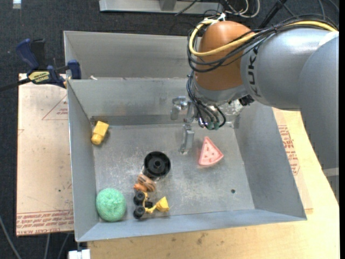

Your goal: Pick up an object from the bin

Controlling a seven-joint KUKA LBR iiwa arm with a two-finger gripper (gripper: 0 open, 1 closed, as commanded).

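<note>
1. The arm (302, 63) enters from the right. Its orange cover (218, 53) sits above the back half of the bin (81, 144).
2. The gripper (186, 142) hangs low near the middle of the bin floor, pointing roughly straight down.
3. Gripper state: cannot be told. From this angle its lower end reads as a single grey bar, so spread or pressed together is undetermined. Contact between its tip and the floor is likewise undetermined.
4. Nearest thing: a pink wedge-shaped slice (210, 152), watermelon pattern, flat on the floor right of centre. It lies just beside the gripper tip, on the tip's right, apart from it by a narrow gap.
5. A black disc (157, 164) lies near the tip, to its lower left.
6. Below the disc is a small heap (146, 198) of brown, black and yellow bits.
7. A green ball (111, 204) rests in the front left corner.
8. A yellow block (99, 132) lies at the left wall, well apart from the gripper.
</note>
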